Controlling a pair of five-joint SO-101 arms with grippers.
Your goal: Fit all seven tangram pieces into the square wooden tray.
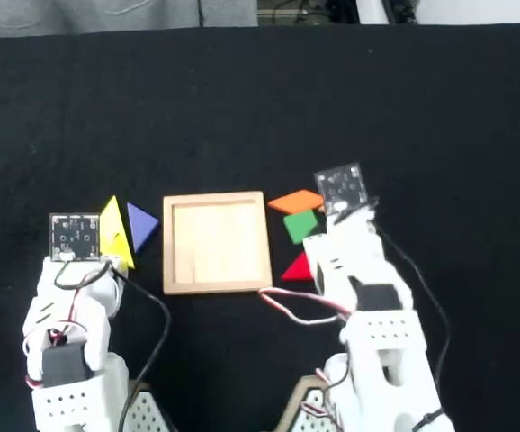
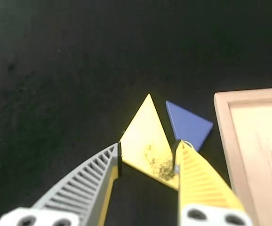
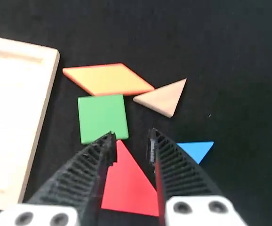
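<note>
Left hand [image 2: 148, 147] sits low over the black table [image 1: 260, 108], its 2 fingers apart above opposite corners of the yellow triangle [image 2: 148, 129]. It appears part open above that piece, not yet in a grip that would keep the flat shape from twisting when lifted. Just beside it lies the dark blue triangle [image 2: 188, 125], one corner close to the yellow piece and another pointing toward the tray [image 2: 223, 122], so both wait a short way from where they belong. The square wooden tray stands between the 2 arms, reachable from either side, and all 7 pieces lie outside it, so I judge the task to be at its first pick. To the right of the tray are the orange parallelogram [image 3: 108, 78], the green square [image 3: 102, 117] below it and the red triangle [image 3: 126, 183] nearest the arm. The tan triangle [image 3: 162, 98] and the light blue triangle [image 3: 196, 149] lie farther out. Right hand [image 3: 131, 140] hangs over this cluster with its fingers narrowly apart, the red triangle's tip showing in the gap. That placement looks like lining up for a pinch, not a hold.
</note>
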